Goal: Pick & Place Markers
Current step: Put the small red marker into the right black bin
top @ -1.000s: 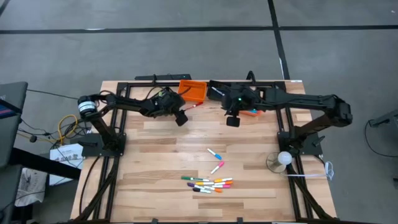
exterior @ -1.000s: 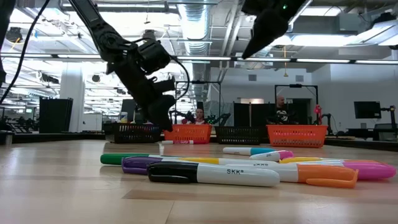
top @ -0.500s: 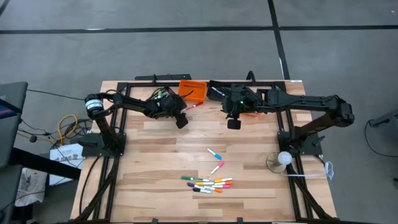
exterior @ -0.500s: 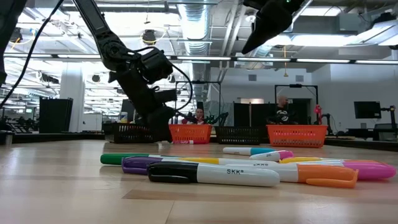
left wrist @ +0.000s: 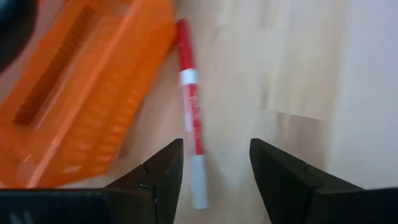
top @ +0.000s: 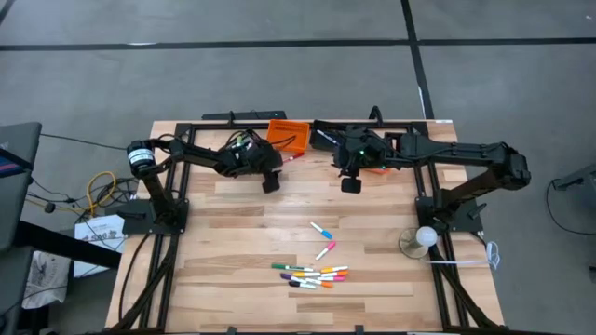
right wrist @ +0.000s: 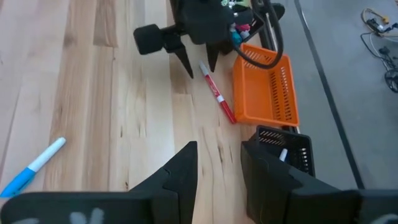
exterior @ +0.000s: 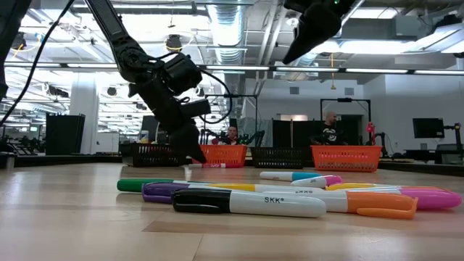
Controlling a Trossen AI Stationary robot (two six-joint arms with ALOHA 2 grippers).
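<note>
The worktop [top: 233,233] is a pale wood-plank surface on a grey concrete floor; the low view looks across it into a large lit hall where two people sit far behind.

Left end effector [left wrist: 211,168]: fingers spread apart, nothing between them, poised low over the red marker [left wrist: 189,134]. The marker's white end lies in the gap between the two fingertips; its red body runs away from the end effector and ends just beside a corner of the orange bin [left wrist: 81,93]. In the high view this end effector [top: 271,180] sits at the far middle of the worktop, with the orange bin [top: 289,136] just beyond it. No contact with the marker is visible.

Right end effector [right wrist: 217,165]: fingers parted by a moderate gap, holding nothing, raised above the worktop. In the high view it [top: 350,183] hangs near the left end effector, at the far centre of the worktop. Ahead of it lie the red marker [right wrist: 217,93] and the orange bin [right wrist: 264,87]; a black bin [right wrist: 283,152] stands close by its fingers, next to the orange one. A blue-and-white marker [right wrist: 34,165] lies off to its side.

Farther out, towards the near edge, two loose markers [top: 323,239] lie apart, and beyond them a cluster of markers [top: 310,274] rests side by side, shown close up in the low view [exterior: 275,197].
</note>
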